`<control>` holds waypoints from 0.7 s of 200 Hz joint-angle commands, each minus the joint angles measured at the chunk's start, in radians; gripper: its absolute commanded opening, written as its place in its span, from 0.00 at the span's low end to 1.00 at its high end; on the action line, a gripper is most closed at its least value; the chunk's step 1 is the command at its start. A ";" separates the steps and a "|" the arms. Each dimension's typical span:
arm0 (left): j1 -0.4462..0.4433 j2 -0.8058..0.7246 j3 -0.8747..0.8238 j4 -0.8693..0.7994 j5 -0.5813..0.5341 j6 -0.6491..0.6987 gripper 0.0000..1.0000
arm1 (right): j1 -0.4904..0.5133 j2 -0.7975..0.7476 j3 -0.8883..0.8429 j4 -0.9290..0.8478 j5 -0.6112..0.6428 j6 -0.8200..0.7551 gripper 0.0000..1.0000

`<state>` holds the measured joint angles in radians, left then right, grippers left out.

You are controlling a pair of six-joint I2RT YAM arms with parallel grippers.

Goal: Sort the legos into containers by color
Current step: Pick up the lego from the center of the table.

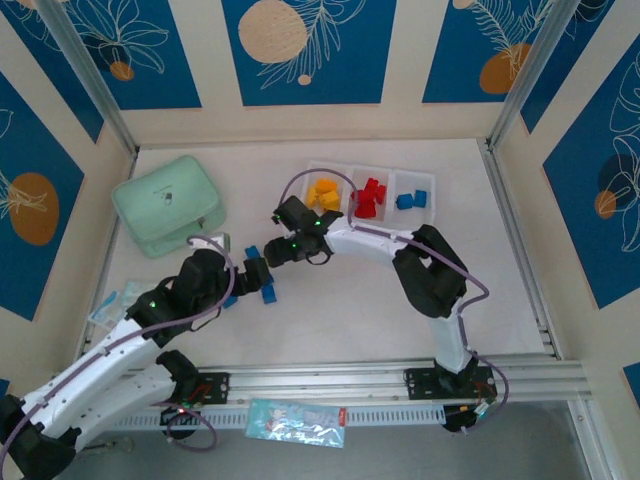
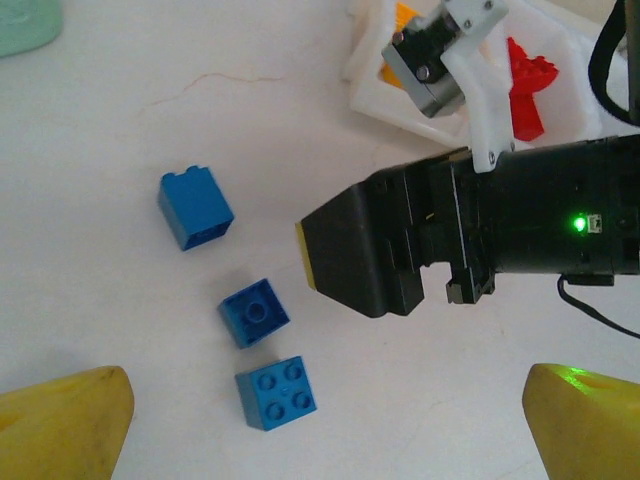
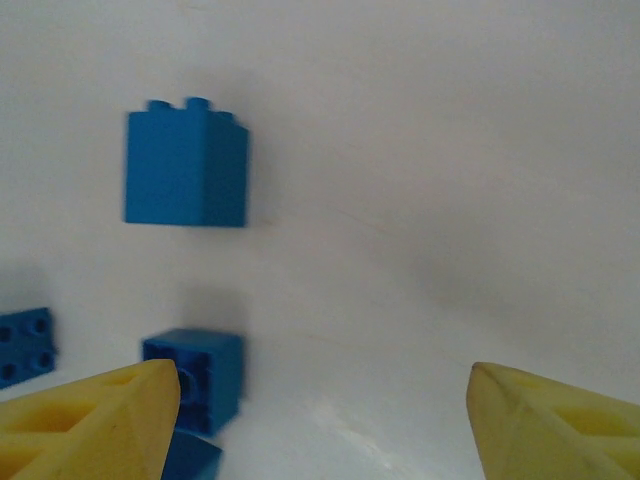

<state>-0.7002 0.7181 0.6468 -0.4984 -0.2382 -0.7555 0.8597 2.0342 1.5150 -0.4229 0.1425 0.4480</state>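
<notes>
My right gripper (image 3: 320,425) hangs with its yellow fingers spread and nothing between them, just above the loose blue legos (image 2: 254,312). The left gripper (image 2: 320,430) is likewise agape and empty, close beside it. The tray (image 1: 418,180) at the far side holds yellow-orange bricks (image 1: 323,192) in its left compartment, red bricks (image 1: 370,197) in the middle and blue bricks (image 1: 410,200) on the right. I judge only blue is left to sort: a tall brick (image 3: 185,165), a squat brick (image 3: 195,372) nearer my right fingers, and two four-stud pieces (image 2: 275,392). Next I'd lower squarely astride one brick, keeping the arms from colliding.
</notes>
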 commanded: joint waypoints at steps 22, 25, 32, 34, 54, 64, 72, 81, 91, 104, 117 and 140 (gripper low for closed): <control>0.015 -0.057 -0.030 -0.097 -0.075 -0.065 0.99 | 0.023 0.093 0.116 0.007 -0.089 -0.029 0.79; 0.015 -0.062 -0.032 -0.098 -0.076 -0.066 0.99 | 0.025 0.100 0.123 0.007 -0.092 -0.031 0.79; 0.015 -0.071 -0.038 -0.098 -0.081 -0.070 0.99 | 0.027 0.117 0.141 0.006 -0.096 -0.031 0.79; 0.015 -0.074 -0.039 -0.098 -0.083 -0.071 0.99 | 0.027 0.121 0.147 0.005 -0.097 -0.032 0.79; 0.015 -0.093 -0.052 -0.091 -0.097 -0.085 0.99 | 0.029 0.181 0.218 -0.024 -0.104 -0.034 0.80; 0.016 -0.096 -0.055 -0.085 -0.102 -0.087 0.99 | 0.030 0.206 0.254 -0.039 -0.108 -0.039 0.80; 0.016 -0.096 -0.055 -0.085 -0.104 -0.087 0.99 | 0.032 0.223 0.272 -0.045 -0.105 -0.045 0.81; 0.016 -0.095 -0.055 -0.083 -0.108 -0.086 0.99 | 0.035 0.242 0.302 -0.058 -0.094 -0.052 0.81; 0.017 -0.093 -0.055 -0.083 -0.111 -0.088 0.99 | 0.038 0.266 0.336 -0.084 -0.082 -0.061 0.81; 0.018 -0.091 -0.055 -0.084 -0.115 -0.087 0.99 | 0.038 0.294 0.371 -0.111 -0.059 -0.064 0.81; 0.019 -0.091 -0.056 -0.085 -0.118 -0.087 0.99 | 0.038 0.312 0.393 -0.128 -0.042 -0.067 0.80; 0.021 -0.091 -0.061 -0.076 -0.116 -0.084 0.99 | 0.039 0.328 0.421 -0.154 0.002 -0.071 0.75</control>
<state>-0.6933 0.6312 0.6010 -0.5690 -0.3302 -0.8333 0.8913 2.3344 1.8851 -0.5060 0.0967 0.3962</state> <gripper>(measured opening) 0.993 0.766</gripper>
